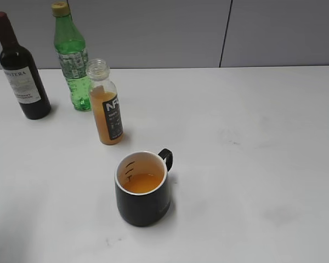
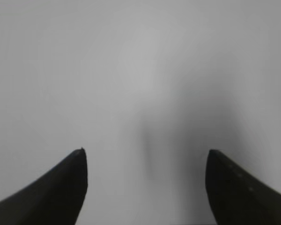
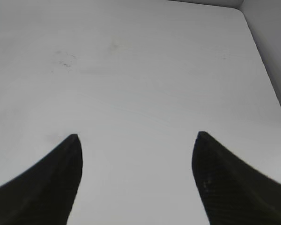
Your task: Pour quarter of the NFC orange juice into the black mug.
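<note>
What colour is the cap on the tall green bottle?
Yellow; the cap of the green bottle shows best in the exterior view.

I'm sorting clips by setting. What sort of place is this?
Probably a lab or office test bench: a bare white table against plain grey wall panels, with only three bottles and a black mug laid out.

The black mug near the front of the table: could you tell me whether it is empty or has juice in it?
Partly filled. The black mug stands upright with orange liquid pooled in the bottom, well below its rim.
</note>
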Action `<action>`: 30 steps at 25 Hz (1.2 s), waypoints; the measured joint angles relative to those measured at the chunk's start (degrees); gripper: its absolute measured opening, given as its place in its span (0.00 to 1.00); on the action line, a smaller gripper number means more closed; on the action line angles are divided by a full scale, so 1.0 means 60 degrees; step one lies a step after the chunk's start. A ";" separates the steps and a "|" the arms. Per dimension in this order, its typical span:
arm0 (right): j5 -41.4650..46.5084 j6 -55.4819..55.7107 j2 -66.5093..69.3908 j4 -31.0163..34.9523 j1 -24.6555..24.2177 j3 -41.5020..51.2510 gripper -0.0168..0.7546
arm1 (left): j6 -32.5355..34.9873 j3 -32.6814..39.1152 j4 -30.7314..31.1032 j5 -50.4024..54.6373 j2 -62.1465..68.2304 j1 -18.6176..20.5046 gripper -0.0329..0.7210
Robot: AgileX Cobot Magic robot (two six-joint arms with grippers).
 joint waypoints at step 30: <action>0.0000 0.0000 0.0000 0.0000 0.0000 0.0000 0.74 | 0.2323 0.2737 -0.1914 0.0785 -1.0531 0.0000 0.92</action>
